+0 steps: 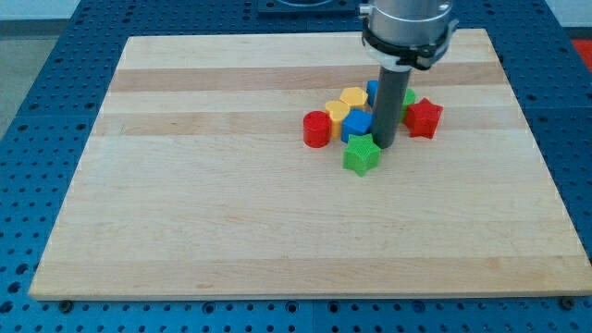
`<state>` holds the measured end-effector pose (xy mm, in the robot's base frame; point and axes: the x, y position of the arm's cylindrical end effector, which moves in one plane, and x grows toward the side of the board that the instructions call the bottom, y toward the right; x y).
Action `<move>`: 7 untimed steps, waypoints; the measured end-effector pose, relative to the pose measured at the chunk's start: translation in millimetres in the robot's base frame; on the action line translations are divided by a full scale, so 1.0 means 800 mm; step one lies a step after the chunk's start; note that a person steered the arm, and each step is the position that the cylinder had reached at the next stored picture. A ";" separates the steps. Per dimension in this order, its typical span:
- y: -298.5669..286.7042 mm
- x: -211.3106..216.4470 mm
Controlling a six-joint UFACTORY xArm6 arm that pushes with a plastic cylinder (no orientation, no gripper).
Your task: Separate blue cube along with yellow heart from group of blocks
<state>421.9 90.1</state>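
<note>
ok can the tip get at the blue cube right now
Probably yes. My tip sits right beside the blue cube, on its right in the view, with nothing between them. The green star lies just below and the yellow heart just left of the cube, so a leftward push may drag them along.

The small blue cube-shaped block (357, 125) lies flat on the pale wooden counter (231, 213), right of centre and toward the far half. Its right side is partly hidden, so that edge cannot be judged. The small yellow heart-shaped block (352, 97) lies flat just left of the blue cube, slightly farther back, touching or very nearly touching it. Both sit close together inside one tight cluster, not apart from it.
</note>
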 end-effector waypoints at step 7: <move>-0.178 -0.098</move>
<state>343.5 -52.6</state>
